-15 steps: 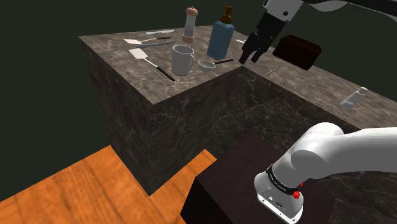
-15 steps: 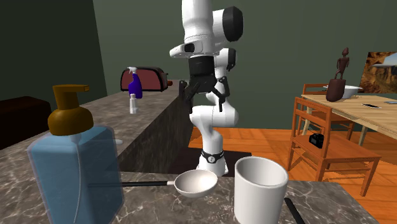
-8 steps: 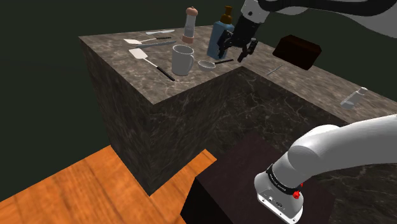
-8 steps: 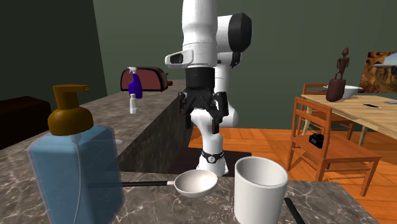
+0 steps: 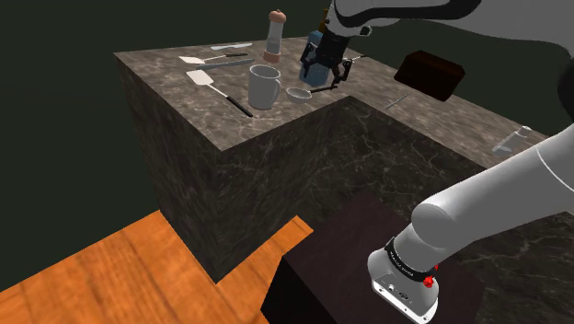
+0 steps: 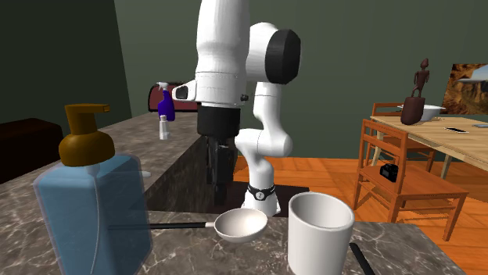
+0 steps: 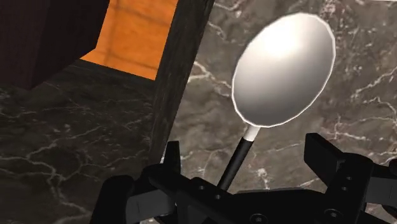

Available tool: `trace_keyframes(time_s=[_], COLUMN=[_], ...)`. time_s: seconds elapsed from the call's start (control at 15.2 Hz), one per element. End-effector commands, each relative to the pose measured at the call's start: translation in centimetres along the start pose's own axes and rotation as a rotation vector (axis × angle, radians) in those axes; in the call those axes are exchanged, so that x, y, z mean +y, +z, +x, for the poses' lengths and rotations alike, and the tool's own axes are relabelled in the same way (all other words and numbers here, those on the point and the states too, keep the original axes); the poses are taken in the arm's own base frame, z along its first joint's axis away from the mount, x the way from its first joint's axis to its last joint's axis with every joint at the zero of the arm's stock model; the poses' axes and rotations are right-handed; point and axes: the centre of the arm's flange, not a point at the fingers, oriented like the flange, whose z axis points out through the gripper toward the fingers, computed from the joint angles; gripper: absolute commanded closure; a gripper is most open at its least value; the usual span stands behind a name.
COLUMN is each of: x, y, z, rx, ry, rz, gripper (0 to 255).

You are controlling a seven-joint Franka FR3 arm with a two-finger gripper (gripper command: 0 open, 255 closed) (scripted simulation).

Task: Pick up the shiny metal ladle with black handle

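The ladle lies flat on the dark marble counter [image 5: 184,101], its shiny bowl [image 5: 299,93] beside a white mug [image 5: 263,87] and its thin black handle [image 5: 326,88] pointing toward the shoulder view's right. In the wrist view the bowl [image 7: 285,70] is just ahead of my gripper [image 7: 245,159], and the handle [image 7: 235,162] runs back between the two fingertips [image 7: 321,156] without touching them. My gripper [image 5: 324,74] hangs open, low over the handle. From the second exterior view, the gripper [image 6: 221,187] points straight down behind the bowl [image 6: 241,225].
A blue soap bottle [image 6: 90,211] stands right behind the ladle, partly hidden by my hand in the shoulder view. A pepper mill [image 5: 274,35] and spatulas [image 5: 207,81] lie further left. A dark box [image 5: 428,74] sits to the right. The counter's inner edge [image 7: 181,70] drops off beside the handle.
My gripper swung from near the dark box toward the shoulder view's left and came down over the ladle's handle. The ladle and other items have not moved.
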Motion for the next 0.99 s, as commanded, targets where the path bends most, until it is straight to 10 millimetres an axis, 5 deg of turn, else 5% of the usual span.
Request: trace_keyframes(time_s=[0.0,0.2,0.79,0.86,0.92], x=[-0.8,-1.1,-0.7,-0.7,-0.7], y=[1.0,2.6,6.6,6.6,6.6], z=[2.5,5.7,5.3,5.2,5.3], rx=[0.015,0.036,0.036,0.036,0.036], ry=[0.163,0.379,0.379,0.379,0.379], rz=[-0.018,-0.046,-0.046,-0.046,-0.046], gripper=[0,0,0,255,255])
